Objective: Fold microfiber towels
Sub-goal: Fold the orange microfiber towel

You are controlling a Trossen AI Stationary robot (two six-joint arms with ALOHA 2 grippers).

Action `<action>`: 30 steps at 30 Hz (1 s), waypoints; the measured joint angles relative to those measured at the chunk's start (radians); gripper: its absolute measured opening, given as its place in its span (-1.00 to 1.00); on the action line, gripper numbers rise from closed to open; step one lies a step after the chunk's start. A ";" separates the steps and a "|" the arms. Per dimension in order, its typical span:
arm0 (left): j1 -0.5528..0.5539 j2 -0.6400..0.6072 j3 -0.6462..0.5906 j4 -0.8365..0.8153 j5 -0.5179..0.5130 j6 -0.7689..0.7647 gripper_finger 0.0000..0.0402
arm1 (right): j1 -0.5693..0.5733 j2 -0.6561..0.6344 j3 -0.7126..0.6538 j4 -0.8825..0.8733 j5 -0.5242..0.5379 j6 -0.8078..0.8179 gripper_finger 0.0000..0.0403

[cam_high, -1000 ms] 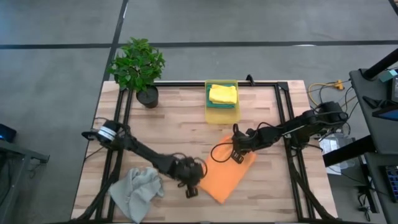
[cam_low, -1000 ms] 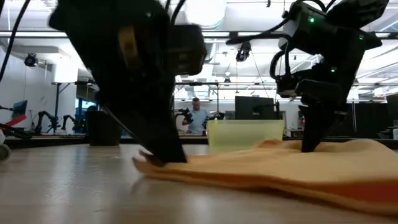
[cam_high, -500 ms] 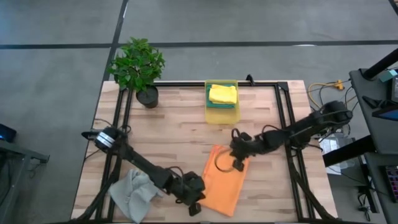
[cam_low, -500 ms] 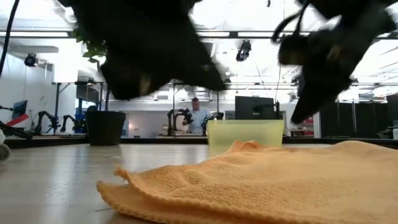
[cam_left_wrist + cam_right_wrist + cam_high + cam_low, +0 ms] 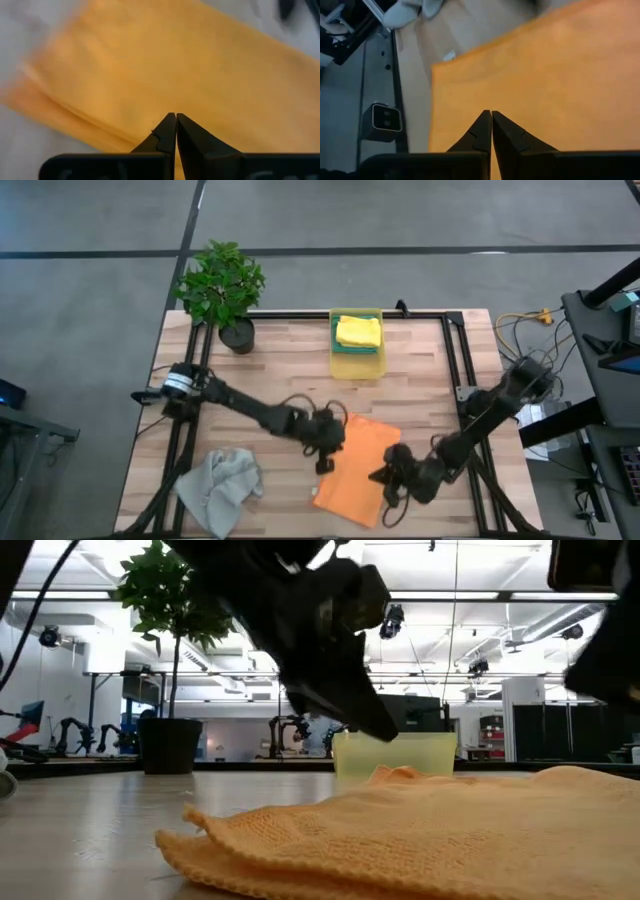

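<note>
Near the desk's (image 5: 290, 380) front edge lies a folded orange microfiber towel (image 5: 357, 478); the left gripper (image 5: 324, 465) and right gripper (image 5: 378, 477), both pinched closed and empty, flank it.

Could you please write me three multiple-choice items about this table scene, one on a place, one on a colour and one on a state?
1. Where does the folded yellow microfiber towel lie?
A. in the rigid yellow plastic bin
B. beside the potted green plant
C. under the left arm

2. What colour is the cloth that lies flat between the two grippers?
A. teal
B. orange
C. light grey

3. How do the fingers of the left gripper stand?
A. wide open
B. shut on a towel
C. shut, holding nothing

Answers:
1 A, the high view shows it inside the bin at the table's far edge.
2 B, the orange microfiber towel lies between them; the crumpled light grey towel sits apart, near the table's front left corner.
3 C, the left wrist view shows the tips together above the cloth with nothing pinched.
</note>
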 joint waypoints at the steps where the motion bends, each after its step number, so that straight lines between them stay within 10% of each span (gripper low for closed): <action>1: 0.023 -0.002 0.000 0.006 0.014 0.041 -1.00 | 0.003 0.040 0.026 0.002 -0.005 0.030 -0.96; 12: 0.165 0.016 0.001 0.008 0.075 0.282 -1.00 | 0.004 0.343 0.346 -0.235 -0.137 0.235 -0.96; 30: 0.175 0.053 -0.001 -0.129 -0.107 0.357 -1.00 | -0.061 0.248 0.462 -0.722 -0.169 0.253 -0.96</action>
